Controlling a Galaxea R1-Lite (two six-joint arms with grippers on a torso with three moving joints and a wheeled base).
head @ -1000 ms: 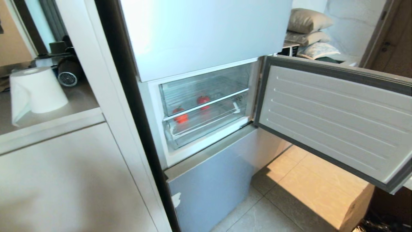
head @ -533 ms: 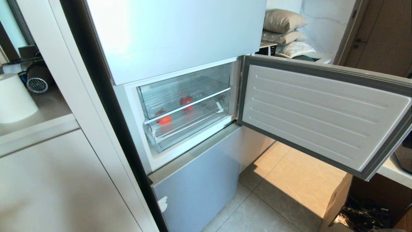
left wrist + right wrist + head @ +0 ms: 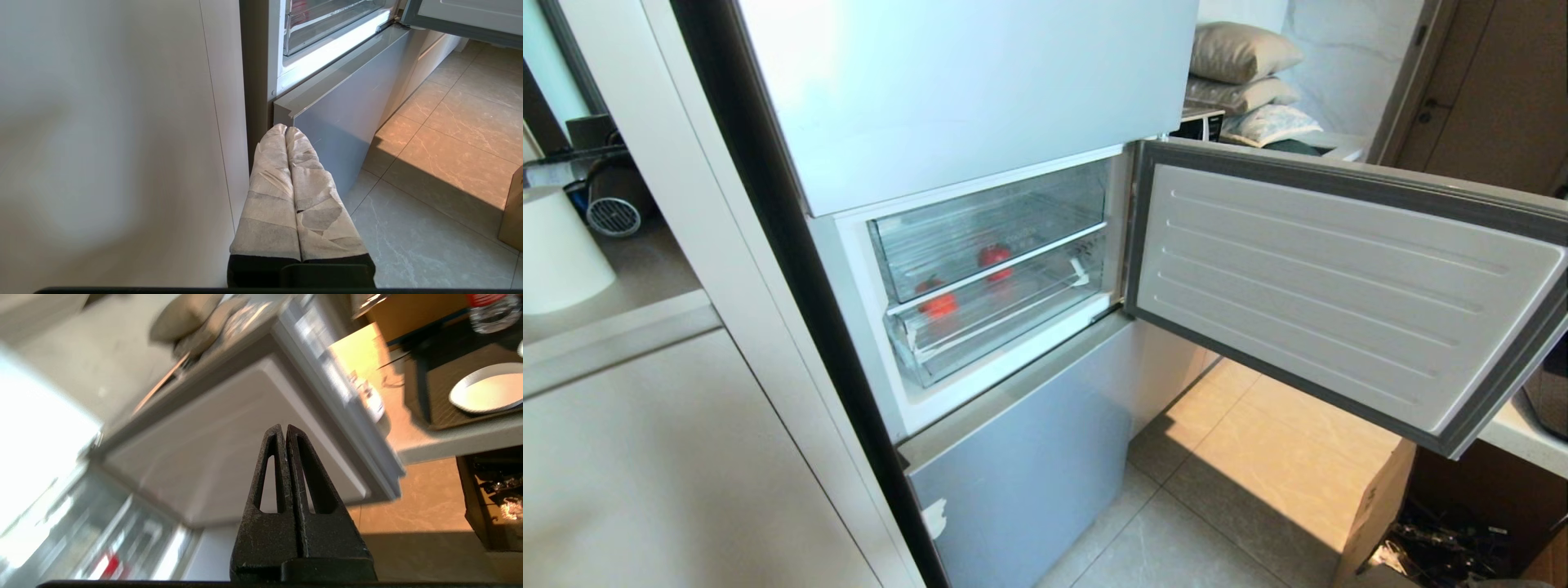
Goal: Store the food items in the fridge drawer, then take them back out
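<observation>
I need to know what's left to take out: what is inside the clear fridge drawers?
Two red food items show through the clear drawer fronts; which drawer holds each is unclear.

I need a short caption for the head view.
Open fridge door; two red food items sit inside the clear fridge drawer.

Paper roll (image 3: 556, 249) cut off by frame edge; fridge drawer (image 3: 102, 539) blurred (right wrist view), contents indistinct

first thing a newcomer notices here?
The fridge door swung wide open to the right, baring two clear drawers stacked in the lit compartment. Next, two red food items seen through the clear fridge drawer. Neither arm shows in the head view.
</observation>
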